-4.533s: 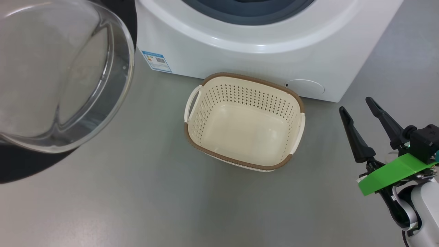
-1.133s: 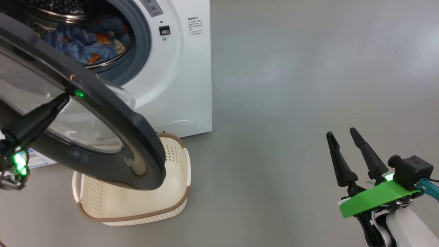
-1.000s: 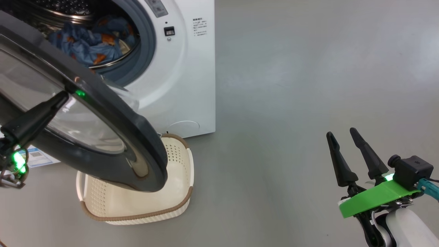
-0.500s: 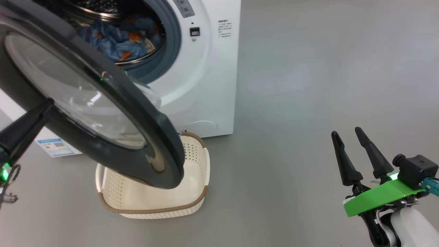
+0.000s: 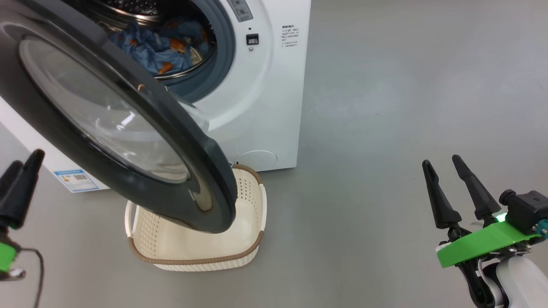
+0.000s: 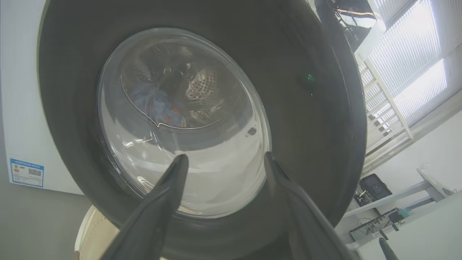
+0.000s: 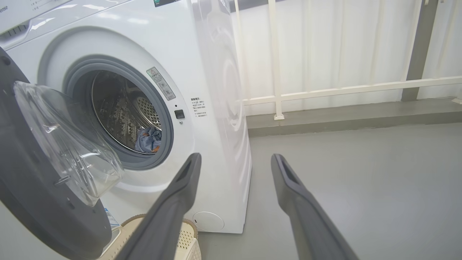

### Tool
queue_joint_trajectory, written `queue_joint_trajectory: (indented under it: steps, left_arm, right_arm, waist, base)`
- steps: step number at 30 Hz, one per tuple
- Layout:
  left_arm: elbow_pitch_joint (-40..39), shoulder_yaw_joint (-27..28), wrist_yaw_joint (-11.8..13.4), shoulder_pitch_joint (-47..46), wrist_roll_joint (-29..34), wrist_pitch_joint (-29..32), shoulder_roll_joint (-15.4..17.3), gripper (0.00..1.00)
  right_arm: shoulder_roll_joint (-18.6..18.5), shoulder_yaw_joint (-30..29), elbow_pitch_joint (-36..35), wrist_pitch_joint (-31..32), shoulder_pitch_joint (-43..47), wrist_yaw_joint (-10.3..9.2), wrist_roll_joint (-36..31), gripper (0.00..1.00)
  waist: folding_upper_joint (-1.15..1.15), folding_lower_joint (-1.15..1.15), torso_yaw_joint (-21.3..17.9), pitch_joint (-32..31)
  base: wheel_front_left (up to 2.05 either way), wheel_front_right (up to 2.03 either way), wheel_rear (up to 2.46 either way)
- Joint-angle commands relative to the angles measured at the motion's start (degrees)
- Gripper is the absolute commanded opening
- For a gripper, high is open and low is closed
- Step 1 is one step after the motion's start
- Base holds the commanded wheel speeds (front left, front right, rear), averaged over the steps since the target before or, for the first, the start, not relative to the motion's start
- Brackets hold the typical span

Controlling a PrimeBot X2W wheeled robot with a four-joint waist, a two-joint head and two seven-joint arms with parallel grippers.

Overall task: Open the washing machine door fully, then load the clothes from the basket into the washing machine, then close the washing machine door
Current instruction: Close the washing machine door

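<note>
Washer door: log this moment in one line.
door: partly open | clothes: in drum | basket: visible part empty | left gripper: open, off door | right gripper: open, holding nothing

Upper left in head view: washing machine [image 5: 265, 107], standing on floor [image 5: 385, 128]. Inside its drum, low down: clothes [image 5: 158, 47]. Left of the opening, swung out toward camera: washing machine door [image 5: 201, 171], its lower edge overhanging basket [image 5: 250, 201]. On floor just before machine's lower front: that basket. At machine's lower left corner, left of basket: label sticker [image 5: 75, 179]. Lower left, apart from door: left gripper [image 5: 23, 164]. Lower right, well apart from machine: right gripper [image 5: 440, 160]. Behind, right of machine: railing [image 7: 325, 90].
</note>
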Motion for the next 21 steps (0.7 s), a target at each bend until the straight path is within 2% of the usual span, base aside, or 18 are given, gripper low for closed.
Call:
queue_joint_trajectory:
  steps: [1,7,11,15,16,21]
  left_arm:
    - [-2.3,1.6,-0.3,-0.3,1.5,-1.3,3.1,1.0]
    - [-2.1,-5.7,-0.4,7.3,14.7,-20.0,8.9,1.0]
    - [0.8,-8.1,-0.4,9.3,19.2,-30.4,10.0,1.0]
    - [4.1,-9.7,-0.4,11.0,22.3,-37.3,9.4,1.0]
    - [5.4,-10.1,-0.4,11.6,23.5,-40.1,8.4,1.0]
    - [7.8,-11.7,0.7,12.6,27.8,-45.3,6.2,1.0]
  right_arm:
    - [-0.9,1.0,-1.5,-0.7,0.3,0.42,-0.1,1.0]
    - [-0.8,0.8,-1.5,-0.7,0.0,0.42,0.0,1.0]
    - [-0.8,0.7,-1.5,-0.7,0.3,0.42,0.0,1.0]
    - [-0.7,0.6,-1.7,-0.7,0.7,0.42,-0.1,1.0]
    - [-0.7,0.5,-1.9,-0.7,0.8,0.42,-0.1,1.0]
    - [-0.7,0.2,-2.1,-0.7,1.2,0.42,-0.1,1.0]
  waist:
    - [0.0,0.0,-0.2,0.1]
    - [0.0,0.0,-1.5,0.1]
    - [0.0,0.0,-2.1,-0.2]
    - [0.0,0.0,-2.6,-0.5]
    - [0.0,0.0,-2.7,-0.5]
    - [0.0,0.0,-3.0,-0.5]
  base:
    - [0.0,0.0,0.0]
    - [0.0,0.0,0.0]
    - [0.0,0.0,0.0]
    - [0.0,0.0,0.0]
    - [0.0,0.0,0.0]
    - [0.0,0.0,0.0]
